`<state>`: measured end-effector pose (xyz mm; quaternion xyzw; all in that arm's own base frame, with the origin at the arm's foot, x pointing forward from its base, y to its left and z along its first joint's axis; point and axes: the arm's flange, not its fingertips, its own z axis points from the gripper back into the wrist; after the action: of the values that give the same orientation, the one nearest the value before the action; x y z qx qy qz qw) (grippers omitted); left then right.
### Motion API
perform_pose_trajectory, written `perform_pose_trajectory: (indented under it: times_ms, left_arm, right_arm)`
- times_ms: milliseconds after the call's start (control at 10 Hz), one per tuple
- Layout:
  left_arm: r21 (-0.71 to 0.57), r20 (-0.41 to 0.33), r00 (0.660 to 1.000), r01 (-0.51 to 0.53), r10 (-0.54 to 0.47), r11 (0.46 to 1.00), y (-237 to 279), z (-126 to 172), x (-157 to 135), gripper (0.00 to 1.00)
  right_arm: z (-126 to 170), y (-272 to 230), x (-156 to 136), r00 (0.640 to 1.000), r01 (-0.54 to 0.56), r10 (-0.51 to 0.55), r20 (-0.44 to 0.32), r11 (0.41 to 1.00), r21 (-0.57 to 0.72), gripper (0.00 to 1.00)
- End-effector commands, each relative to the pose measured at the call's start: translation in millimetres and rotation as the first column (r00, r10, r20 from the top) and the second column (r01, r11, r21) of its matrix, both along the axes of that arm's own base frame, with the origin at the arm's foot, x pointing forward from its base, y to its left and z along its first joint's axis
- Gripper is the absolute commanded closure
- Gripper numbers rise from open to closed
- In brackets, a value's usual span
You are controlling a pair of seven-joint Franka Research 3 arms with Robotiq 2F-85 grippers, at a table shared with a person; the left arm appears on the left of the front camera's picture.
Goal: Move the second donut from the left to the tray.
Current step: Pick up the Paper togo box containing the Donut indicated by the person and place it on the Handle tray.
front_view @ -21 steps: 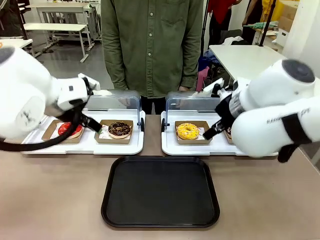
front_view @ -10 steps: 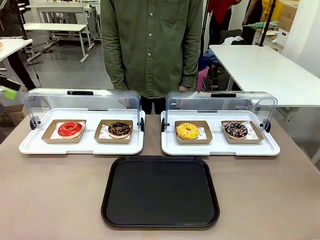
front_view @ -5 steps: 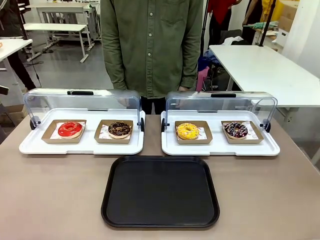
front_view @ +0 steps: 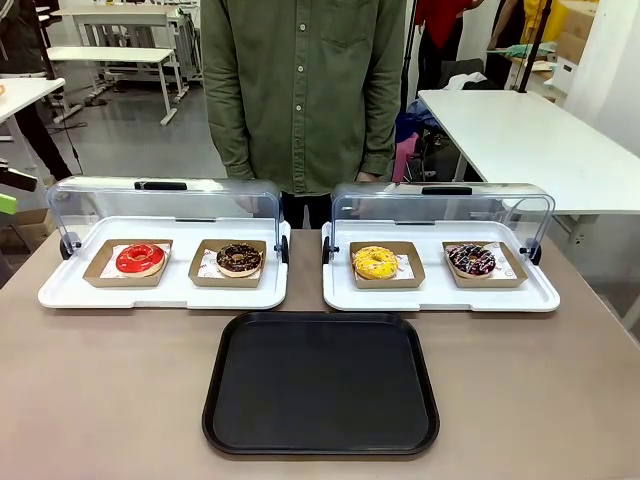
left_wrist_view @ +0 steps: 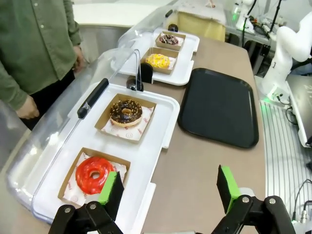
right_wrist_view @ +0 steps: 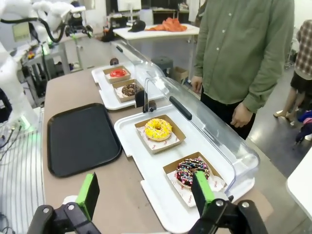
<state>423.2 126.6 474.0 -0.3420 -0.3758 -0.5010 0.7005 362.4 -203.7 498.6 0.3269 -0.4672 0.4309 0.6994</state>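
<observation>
The second donut from the left [front_view: 239,258] is dark chocolate with pale sprinkles. It sits in a brown cardboard holder on the left white display tray [front_view: 160,296], right of a red-glazed donut [front_view: 139,258]. The black tray [front_view: 320,385] lies bare at the table's near middle. My left gripper [left_wrist_view: 168,190] hangs open above the table's left end, with the chocolate donut [left_wrist_view: 126,112] well ahead of it and the black tray [left_wrist_view: 219,105] to its right. My right gripper [right_wrist_view: 146,190] is open over the right end, far from that donut [right_wrist_view: 129,89].
The right display tray [front_view: 440,296] holds a yellow donut [front_view: 375,262] and a dark donut with pink and white sprinkles [front_view: 472,259]. Both clear lids [front_view: 165,200] stand raised at the back. A person in a green shirt [front_view: 305,90] stands behind the trays, hands down.
Both arms, which stood over the display trays two seconds ago, have drawn back, the right out of the front view and the left almost out of it. The donuts and the black tray have not moved.
</observation>
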Motion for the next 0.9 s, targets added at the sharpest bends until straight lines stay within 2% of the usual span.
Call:
perform_pose_trajectory:
  times_ms: [0,200,300,800]
  left_arm:
    - [-0.013,0.015,1.0,-0.009,0.009,1.0,3.3,-0.4,3.3,0.0]
    - [-0.006,0.014,0.999,-0.032,0.032,0.999,3.1,-3.2,-2.7,0.0]
    - [0.001,-0.007,1.0,-0.006,0.006,1.0,2.4,-3.0,1.0,0.0]
    - [0.001,-0.007,1.0,-0.006,0.006,1.0,2.4,-3.0,1.0,0.0]
  right_arm:
    - [3.1,-4.5,2.1,1.0,0.018,-0.018,0.01,1.0,0.022,0.0]
    - [-2.1,-7.3,-0.2,1.0,0.014,-0.015,0.017,0.999,0.04,0.0]
    - [-4.3,-4.5,-0.4,1.0,0.023,-0.022,-0.02,0.999,0.024,0.0]
    - [-4.3,-4.5,-0.4,1.0,0.023,-0.022,-0.02,0.999,0.024,0.0]
